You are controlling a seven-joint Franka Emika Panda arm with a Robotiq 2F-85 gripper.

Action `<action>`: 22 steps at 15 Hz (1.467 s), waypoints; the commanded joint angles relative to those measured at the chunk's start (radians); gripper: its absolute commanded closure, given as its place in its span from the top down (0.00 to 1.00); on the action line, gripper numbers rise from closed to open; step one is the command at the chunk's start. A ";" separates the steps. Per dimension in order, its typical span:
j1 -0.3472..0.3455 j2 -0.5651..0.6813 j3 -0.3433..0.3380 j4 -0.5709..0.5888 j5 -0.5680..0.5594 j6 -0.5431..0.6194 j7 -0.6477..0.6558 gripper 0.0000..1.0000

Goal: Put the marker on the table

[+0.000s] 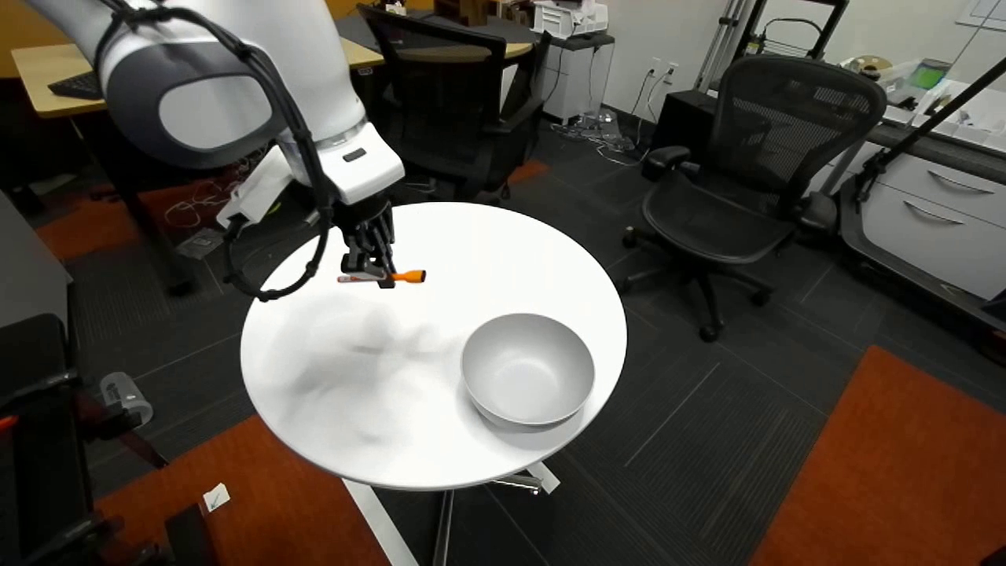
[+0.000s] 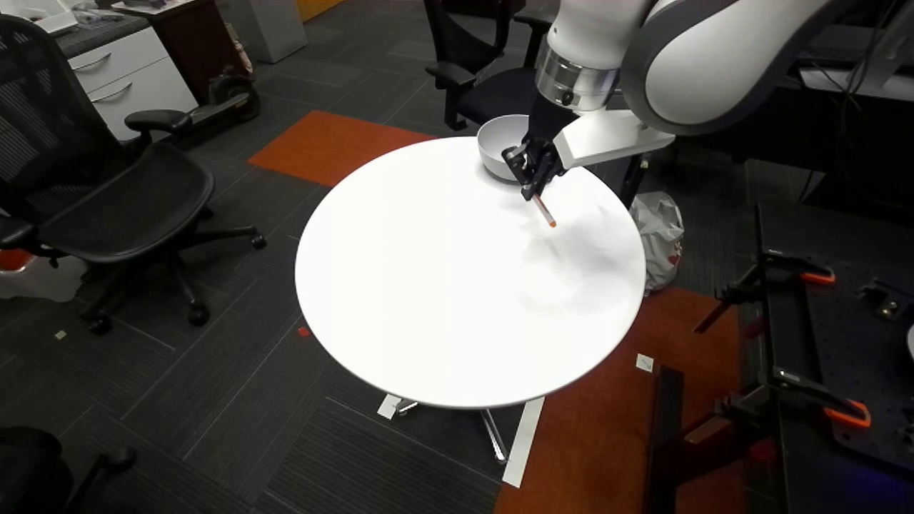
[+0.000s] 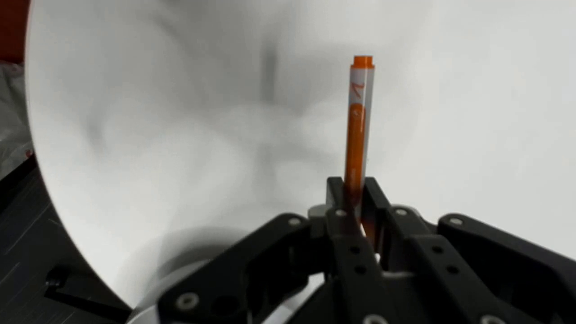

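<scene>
The marker (image 1: 410, 277) is an orange and white stick, held roughly level above the table. In the other exterior picture its outer end (image 2: 545, 212) points down and toward the camera. In the wrist view the marker (image 3: 358, 121) stands between the fingertips, its orange end away from the gripper; its rear part is hidden by the fingers. My gripper (image 1: 383, 277) is shut on the marker; it also shows in an exterior view (image 2: 530, 191) and the wrist view (image 3: 353, 186). The table (image 1: 511, 251) is a round white top, seen too in an exterior view (image 2: 428, 285) and the wrist view (image 3: 450, 112).
A grey bowl (image 1: 528, 369) stands near the table's edge; it also shows in an exterior view (image 2: 500, 143), close to the gripper. Black chairs (image 1: 754, 157) stand around the table. A black bench with orange-tipped clamps (image 2: 850, 414) stands beside it.
</scene>
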 commanded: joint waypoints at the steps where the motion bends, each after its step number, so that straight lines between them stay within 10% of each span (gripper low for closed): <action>1: -0.034 -0.009 0.089 -0.025 0.111 -0.017 -0.083 0.03; 12: -0.006 0.133 0.113 0.091 0.177 -0.164 -0.111 0.05; 13: -0.004 0.141 0.112 0.098 0.179 -0.167 -0.108 0.37; 22: 0.044 0.042 0.041 -0.002 0.134 -0.097 -0.041 0.97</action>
